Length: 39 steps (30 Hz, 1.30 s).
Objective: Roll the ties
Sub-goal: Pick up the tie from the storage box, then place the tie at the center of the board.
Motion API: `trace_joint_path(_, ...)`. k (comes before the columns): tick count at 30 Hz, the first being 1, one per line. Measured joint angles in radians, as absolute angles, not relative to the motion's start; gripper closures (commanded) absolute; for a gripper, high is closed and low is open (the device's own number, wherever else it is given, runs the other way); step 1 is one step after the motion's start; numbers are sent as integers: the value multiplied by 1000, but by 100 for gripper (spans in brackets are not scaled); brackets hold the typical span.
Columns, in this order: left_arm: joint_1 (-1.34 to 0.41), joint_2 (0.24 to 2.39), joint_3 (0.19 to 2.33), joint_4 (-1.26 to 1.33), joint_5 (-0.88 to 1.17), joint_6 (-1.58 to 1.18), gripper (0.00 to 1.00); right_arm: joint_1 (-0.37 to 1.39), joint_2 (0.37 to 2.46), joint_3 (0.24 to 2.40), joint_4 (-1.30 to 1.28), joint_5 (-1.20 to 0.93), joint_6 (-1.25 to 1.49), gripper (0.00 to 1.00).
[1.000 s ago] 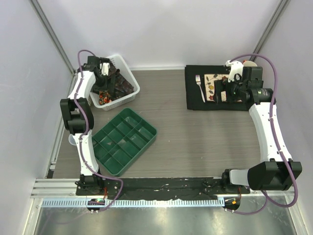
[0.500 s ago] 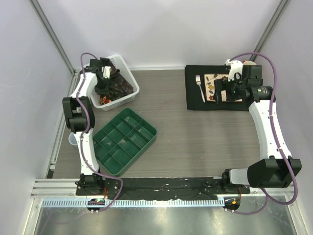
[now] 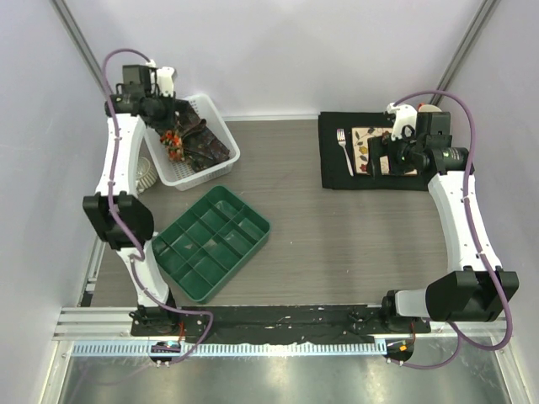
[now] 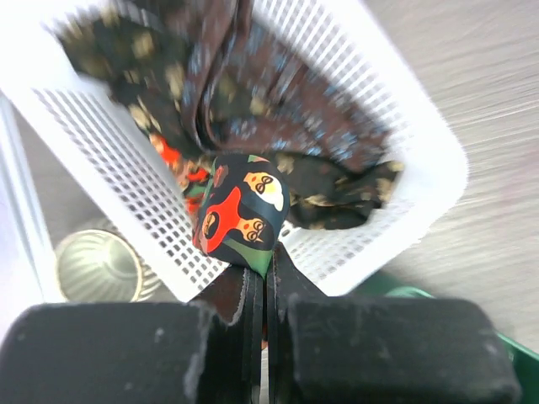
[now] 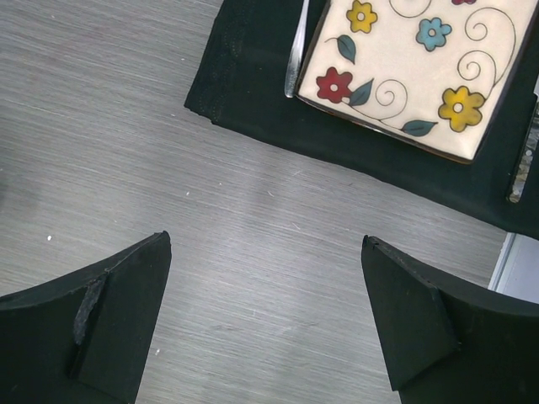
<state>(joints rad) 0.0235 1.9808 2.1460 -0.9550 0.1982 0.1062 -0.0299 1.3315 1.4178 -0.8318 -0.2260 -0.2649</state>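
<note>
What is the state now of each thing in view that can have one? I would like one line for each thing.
left gripper: shut on the cartoon-print tie.
cartoon-print tie: pinched, held over the white basket.
dark ties: unrolled, heaped in the basket.
right gripper: open, holding nothing, over the table.
green tray: compartments empty.
plate: flat on the black mat, nothing on the part that shows.

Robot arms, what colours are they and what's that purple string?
The left arm and right arm are white tubes with chunky black joints. The string is a thin purple cable looping along each. The right gripper has flat black wedge-shaped fingers.
</note>
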Motion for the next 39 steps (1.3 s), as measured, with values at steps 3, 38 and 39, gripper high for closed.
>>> trace_joint_path(3,13,1890,2159,-958,234,120,100,-30,1333,1418,-832,-244,-265,2)
trace_joint_path(38,-723,1718,2492,-269,250,-34,100,-29,1041,1029,-339,-627,-116,6)
trace_joint_path(39,-729,1725,2492,-252,237,-49,100,-28,1039,1021,-329,-627,-107,6)
